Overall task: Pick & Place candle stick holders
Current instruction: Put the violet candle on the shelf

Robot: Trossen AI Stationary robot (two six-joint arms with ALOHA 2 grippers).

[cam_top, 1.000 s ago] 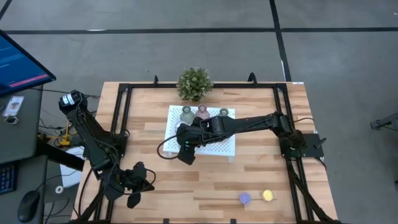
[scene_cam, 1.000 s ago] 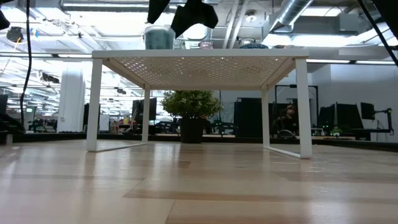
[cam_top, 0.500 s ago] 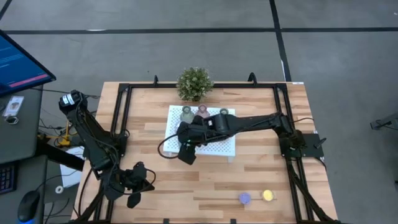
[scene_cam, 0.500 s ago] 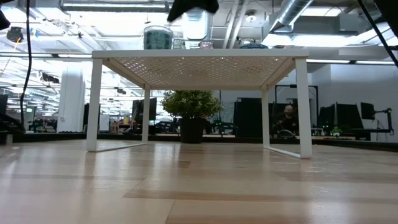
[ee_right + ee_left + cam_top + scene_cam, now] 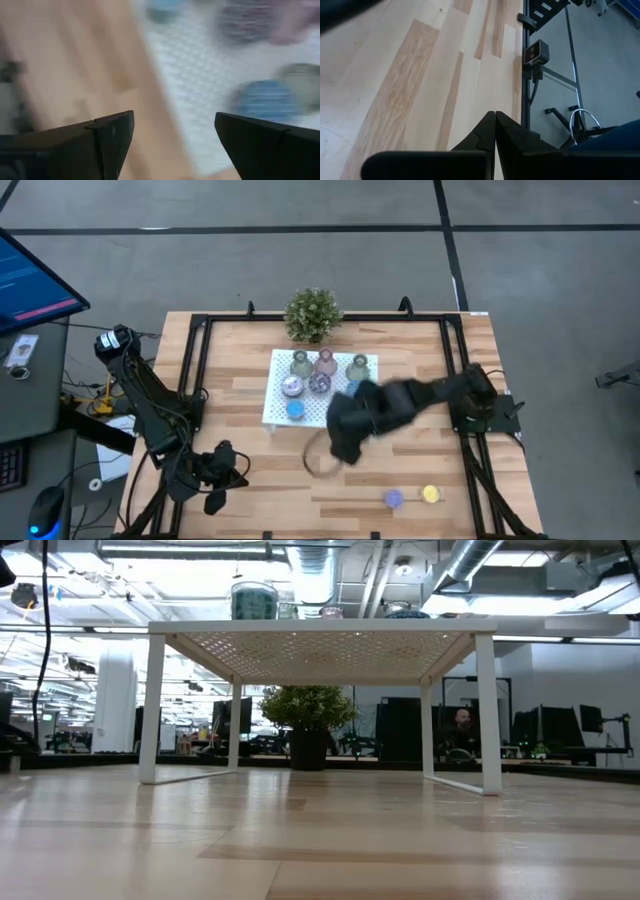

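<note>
From above I count seven candle holders already on the white tray (image 5: 273,406): three vase shapes along its far edge, a dull green one (image 5: 300,363), a pink-brown one (image 5: 325,362) and another green one (image 5: 358,367), with a lilac puck (image 5: 291,387), a speckled puck (image 5: 319,384) and a blue puck (image 5: 295,409) in front of them; a further blue one (image 5: 352,388) peeks out just beside my right arm. Two are left on the bench (image 5: 240,450), well apart from the tray near the front edge: a lilac puck (image 5: 394,498) and a yellow puck (image 5: 431,493), close together. My right claw (image 5: 345,448) is blurred over the bench just off the tray's front corner, its fingers (image 5: 112,135) spread apart with nothing between them. My left claw (image 5: 216,498) waits at the near left corner, fingers pressed together and empty. I judge the job mostly done, with those two pucks next.
</note>
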